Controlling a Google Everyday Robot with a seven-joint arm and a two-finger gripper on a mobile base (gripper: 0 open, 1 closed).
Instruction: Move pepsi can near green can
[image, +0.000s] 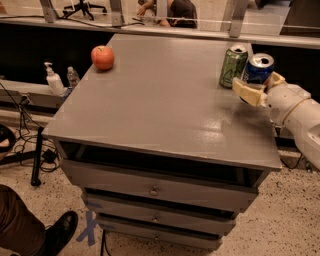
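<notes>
The pepsi can (258, 67), dark blue with a silver top, stands upright at the table's far right edge, just right of the green can (233, 65) and nearly touching it. My gripper (263, 86) comes in from the right on a white arm. Its cream fingers (248, 92) sit on either side of the pepsi can's lower body, shut on it. The fingers hide the can's base, so I cannot tell whether it rests on the grey table top (165, 105) or hangs just above it.
A red apple (102, 57) sits at the table's far left corner. The table has drawers (155, 190) below its front edge. A pump bottle (52, 79) stands on a ledge at the left. A person's shoe (57, 232) is on the floor, bottom left.
</notes>
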